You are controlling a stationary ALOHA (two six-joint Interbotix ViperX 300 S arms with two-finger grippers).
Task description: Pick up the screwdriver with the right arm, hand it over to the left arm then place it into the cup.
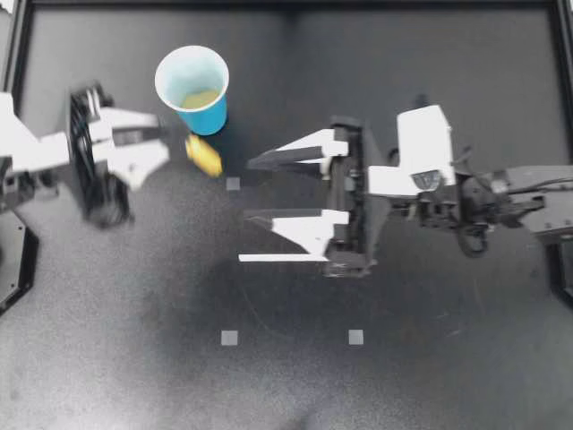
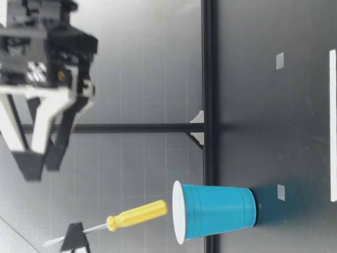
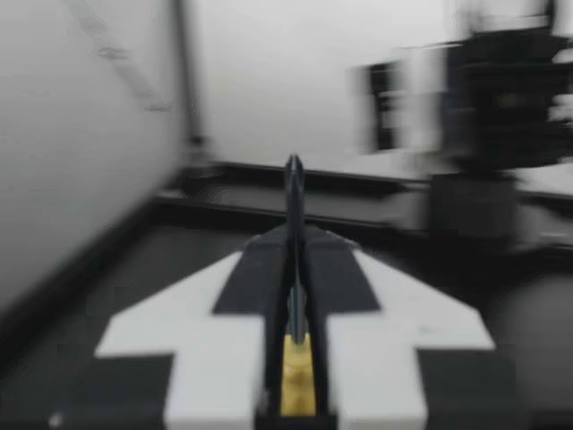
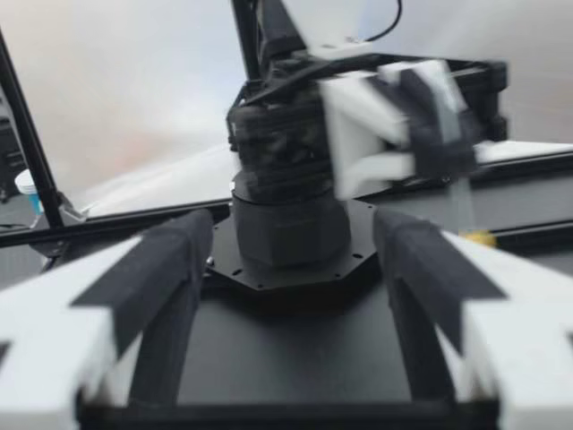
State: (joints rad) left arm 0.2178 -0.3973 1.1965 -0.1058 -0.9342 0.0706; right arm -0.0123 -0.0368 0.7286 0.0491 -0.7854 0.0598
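Note:
The blue cup (image 1: 192, 88) stands upright at the back left of the table. My left gripper (image 1: 166, 143) is beside it, shut on the screwdriver, whose yellow handle (image 1: 204, 155) sticks out past the fingertips. In the low view the screwdriver (image 2: 136, 215) hangs tilted just above the cup (image 2: 216, 212), handle end lowest and close to the rim, with a left fingertip (image 2: 73, 238) on the shaft. My right gripper (image 1: 246, 210) stands open at mid-table with nothing between its fingers, raised high (image 2: 39, 166) and apart from the screwdriver.
A black frame rail (image 1: 286, 5) runs along the back of the table. Small grey squares (image 1: 229, 338) mark the dark mat. In the right wrist view my left arm (image 4: 286, 179) rises straight ahead of the open right gripper (image 4: 291, 233).

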